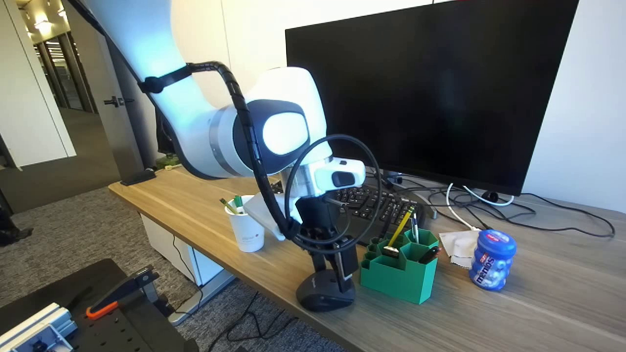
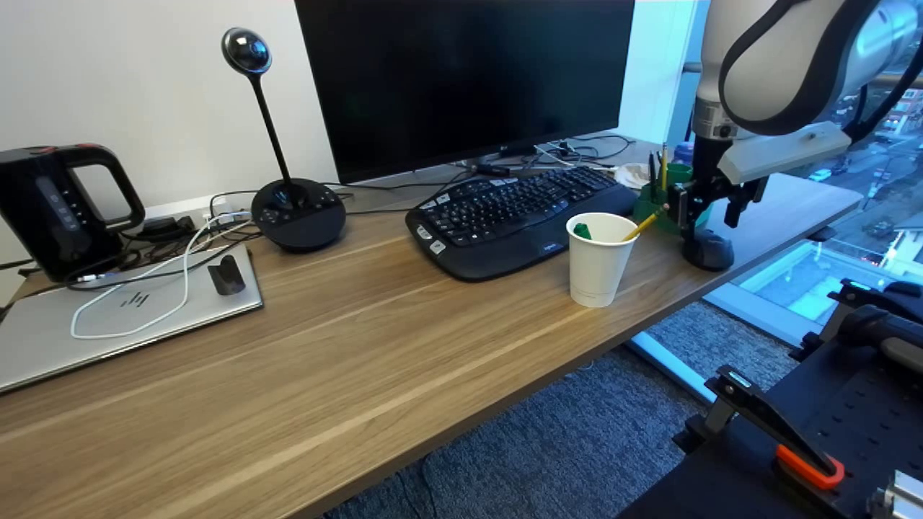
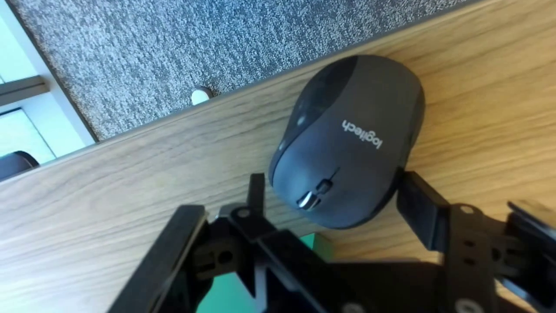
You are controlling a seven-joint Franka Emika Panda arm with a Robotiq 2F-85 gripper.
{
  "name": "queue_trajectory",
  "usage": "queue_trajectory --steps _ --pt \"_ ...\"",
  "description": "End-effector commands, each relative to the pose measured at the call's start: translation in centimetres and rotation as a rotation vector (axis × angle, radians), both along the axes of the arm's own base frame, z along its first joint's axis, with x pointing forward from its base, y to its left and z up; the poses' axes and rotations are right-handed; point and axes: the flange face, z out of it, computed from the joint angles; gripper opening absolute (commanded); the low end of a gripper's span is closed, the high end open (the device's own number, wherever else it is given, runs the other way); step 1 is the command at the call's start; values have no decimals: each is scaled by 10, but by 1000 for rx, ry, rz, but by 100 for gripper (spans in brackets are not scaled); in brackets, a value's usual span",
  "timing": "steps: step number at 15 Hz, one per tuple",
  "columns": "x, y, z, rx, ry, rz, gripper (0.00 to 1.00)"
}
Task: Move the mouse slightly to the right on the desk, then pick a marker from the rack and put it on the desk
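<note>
The jaws stand apart astride the mouse (image 3: 347,143) on the worktop (image 2: 360,346); I'd guess its nudge is unfinished. Between two and three o'clock of it, in an exterior view, the green rack (image 1: 397,281) holds the dark marker (image 1: 429,254), yet to be picked.

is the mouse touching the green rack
Apart. The wrist view shows it: a narrow strip of the desk is visible between the front edge of the mouse and the nearest corner of the green rack.
</note>
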Motion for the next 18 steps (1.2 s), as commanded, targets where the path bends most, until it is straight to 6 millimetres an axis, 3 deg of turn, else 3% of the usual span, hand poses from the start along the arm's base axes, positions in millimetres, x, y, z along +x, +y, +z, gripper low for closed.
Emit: queue_trajectory --steps 1,7,18 --pt "2 -5 8 -16 3 -14 53" --pt "0 1 14 -23 -21 4 53" --pt "-9 34 34 -9 -54 60 53"
